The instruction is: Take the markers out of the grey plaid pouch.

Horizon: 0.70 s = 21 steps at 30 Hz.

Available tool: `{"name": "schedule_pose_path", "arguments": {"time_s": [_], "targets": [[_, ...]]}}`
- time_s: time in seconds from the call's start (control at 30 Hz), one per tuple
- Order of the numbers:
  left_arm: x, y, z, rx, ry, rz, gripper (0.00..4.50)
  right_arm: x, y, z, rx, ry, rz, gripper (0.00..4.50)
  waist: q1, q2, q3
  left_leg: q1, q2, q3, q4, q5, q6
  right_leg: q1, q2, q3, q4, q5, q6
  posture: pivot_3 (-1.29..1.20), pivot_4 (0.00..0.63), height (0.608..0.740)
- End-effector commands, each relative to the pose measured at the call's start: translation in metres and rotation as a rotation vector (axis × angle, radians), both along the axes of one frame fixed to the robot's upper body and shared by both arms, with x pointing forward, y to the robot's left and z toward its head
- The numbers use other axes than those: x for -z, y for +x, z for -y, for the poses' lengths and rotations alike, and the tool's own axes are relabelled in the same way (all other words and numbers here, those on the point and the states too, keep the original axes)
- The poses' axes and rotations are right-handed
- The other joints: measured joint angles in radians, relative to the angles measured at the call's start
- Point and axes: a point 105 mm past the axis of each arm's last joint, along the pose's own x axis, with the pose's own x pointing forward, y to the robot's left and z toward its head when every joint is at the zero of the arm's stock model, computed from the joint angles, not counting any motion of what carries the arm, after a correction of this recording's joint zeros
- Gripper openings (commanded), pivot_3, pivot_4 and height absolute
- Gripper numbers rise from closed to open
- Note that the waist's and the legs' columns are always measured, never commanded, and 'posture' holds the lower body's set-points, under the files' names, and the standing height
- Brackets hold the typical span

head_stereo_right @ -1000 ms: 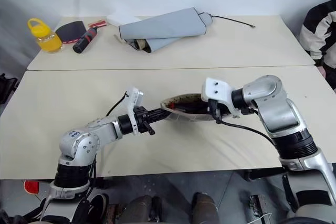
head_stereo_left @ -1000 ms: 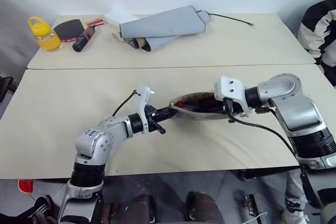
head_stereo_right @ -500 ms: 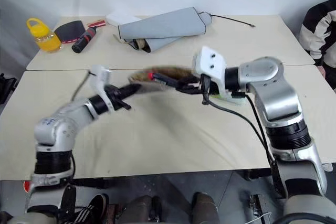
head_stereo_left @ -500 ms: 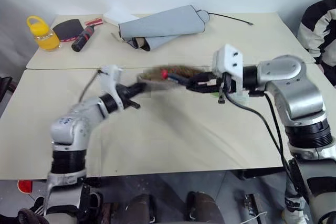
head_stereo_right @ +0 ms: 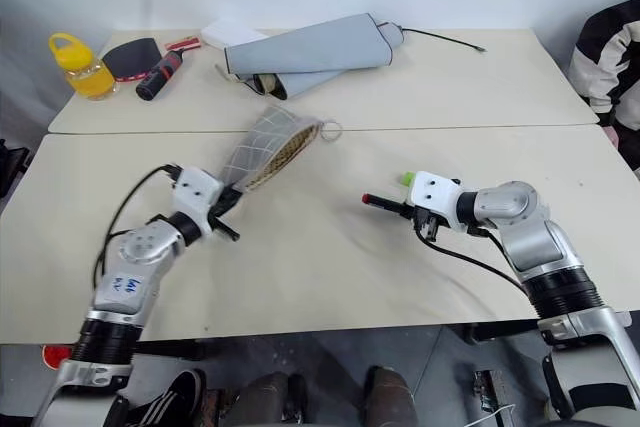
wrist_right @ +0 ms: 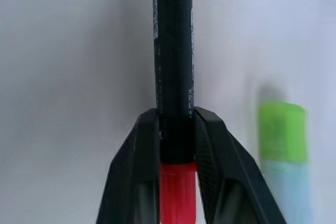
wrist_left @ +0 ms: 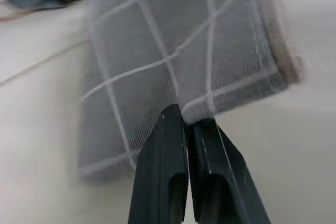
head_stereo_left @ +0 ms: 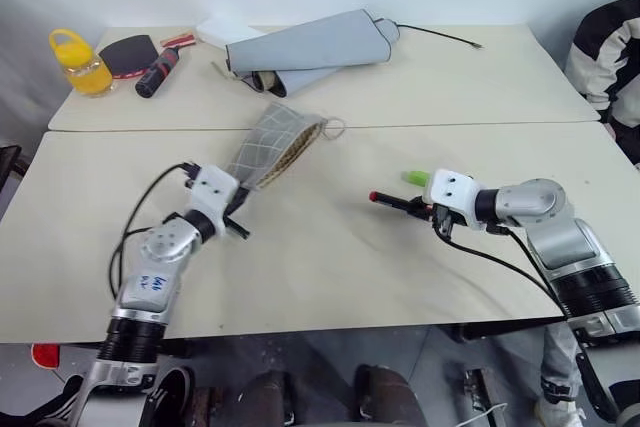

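Two cream benches fill the frame: the near bench [head_stereo_left: 330, 277] across the middle and bottom, the far bench [head_stereo_left: 480, 77] across the top, w/ a seam between them. A person's striped sleeve [head_stereo_left: 605, 57] sits at the right edge.

On the far bench, top centre, lies a big folded light-grey fabric [head_stereo_left: 310, 47], w/ a thin black cable [head_stereo_left: 440, 37] trailing off to its right. Top left: a red & black paddle [head_stereo_left: 140, 55] and, further left, a yellow jug [head_stereo_left: 78, 62].

The grey plaid pouch [head_stereo_left: 272, 145] is centre-left, just below the seam, tilted up off the near bench, its brownish-lined mouth and ring pull toward the upper right. The left claw [head_stereo_left: 238, 209] is fully closed on the pouch's lower end; in the left wrist view the two black fingers [wrist_left: 163, 171] press together, pinching the fabric corner.

The right claw [head_stereo_right: 418, 215] is right of centre, low over the near bench, clamped on the red marker [head_stereo_left: 392, 201], which sticks out toward the left. In the right wrist view the fingers [wrist_right: 144, 171] grip its black barrel w/ the red end between them.

The green marker [head_stereo_left: 416, 178] lies on the bench just above the right claw, clear of the pouch.
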Motion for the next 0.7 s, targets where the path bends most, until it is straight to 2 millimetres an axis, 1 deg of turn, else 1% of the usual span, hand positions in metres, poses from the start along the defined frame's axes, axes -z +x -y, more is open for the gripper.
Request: {"name": "schedule_pose_path", "arguments": {"time_s": [0.03, 0.07, 0.1, 0.23, 0.33, 0.37, 0.47, 0.57, 0.63, 0.7], "targets": [[-0.013, -0.003, 0.000, 0.020, 0.008, 0.062, 0.52, 0.003, 0.000, 0.004, 0.047, 0.078, -0.015, 0.87, 0.000, 0.000, 0.000, 0.000, 0.000, 0.000, 0.000, 0.000, 0.000, 0.000, 0.000, 0.000, 0.000, 0.000, 0.000, 0.00, 0.150, 0.740], [-0.015, -0.003, -0.001, 0.023, -0.003, 0.068, 0.66, 0.005, -0.003, 0.002, 0.038, 0.086, -0.034, 1.25, 0.000, 0.000, 0.000, 0.000, 0.000, 0.000, 0.000, 0.001, 0.000, 0.000, -0.001, 0.000, 0.001, 0.000, -0.001, 0.00, 0.150, 0.740], [-0.017, -0.003, -0.002, 0.025, -0.010, 0.073, 0.94, 0.006, -0.005, 0.001, 0.029, 0.088, -0.044, 1.51, 0.001, 0.000, 0.000, 0.000, 0.000, 0.000, 0.000, 0.001, 0.000, 0.000, -0.001, 0.000, 0.001, 0.001, -0.001, 0.00, 0.150, 0.740], [-0.024, -0.006, -0.003, 0.048, -0.074, 0.070, 2.16, -0.002, -0.002, 0.001, 0.044, 0.127, -0.023, 2.80, 0.003, 0.000, 0.000, 0.000, 0.000, -0.001, 0.000, 0.001, 0.000, -0.001, -0.002, -0.001, 0.003, 0.001, -0.001, 0.00, 0.150, 0.740], [-0.039, -0.025, 0.003, 0.161, -0.282, 0.020, 3.18, -0.016, -0.005, -0.005, 0.013, 0.213, -0.008, 3.82, 0.001, 0.000, 0.000, 0.000, 0.000, -0.002, -0.001, 0.000, 0.000, -0.002, -0.002, -0.001, 0.004, 0.001, -0.001, 0.00, 0.150, 0.740], [-0.043, -0.031, 0.002, 0.183, -0.309, 0.014, 3.44, -0.021, -0.008, -0.008, -0.002, 0.256, -0.010, 3.83, 0.000, 0.000, 0.000, 0.000, 0.000, -0.002, -0.002, 0.000, 0.000, -0.002, -0.002, -0.001, 0.004, 0.001, -0.001, 0.00, 0.150, 0.740], [-0.049, -0.053, 0.000, 0.241, -0.341, -0.024, 3.44, -0.029, -0.022, -0.017, -0.058, 0.391, -0.037, 3.83, 0.001, 0.000, 0.000, 0.000, 0.000, -0.003, -0.002, 0.000, 0.000, -0.002, -0.002, -0.002, 0.004, 0.001, -0.001, 0.00, 0.150, 0.740], [-0.046, -0.073, -0.008, 0.254, -0.378, -0.071, 3.44, -0.031, -0.035, -0.018, -0.067, 0.507, -0.043, 3.83, 0.003, 0.000, 0.000, 0.000, 0.000, -0.003, -0.002, 0.000, 0.000, -0.001, -0.002, -0.002, 0.004, 0.001, -0.001, 0.00, 0.150, 0.740], [-0.050, -0.088, -0.014, 0.268, -0.415, -0.068, 3.44, -0.035, -0.038, -0.012, -0.037, 0.597, 0.002, 3.83, 0.005, 0.000, 0.000, 0.000, -0.001, -0.003, -0.002, 0.000, 0.000, 0.000, -0.002, -0.002, 0.002, 0.001, -0.001, 0.00, 0.150, 0.740], [-0.052, -0.094, -0.026, 0.230, -0.417, -0.045, 3.44, -0.036, -0.039, -0.002, 0.010, 0.638, 0.085, 3.83, 0.008, 0.000, 0.000, 0.000, -0.001, -0.003, -0.002, 0.000, 0.000, 0.000, -0.002, -0.001, 0.001, 0.001, -0.001, 0.00, 0.150, 0.740]]}}
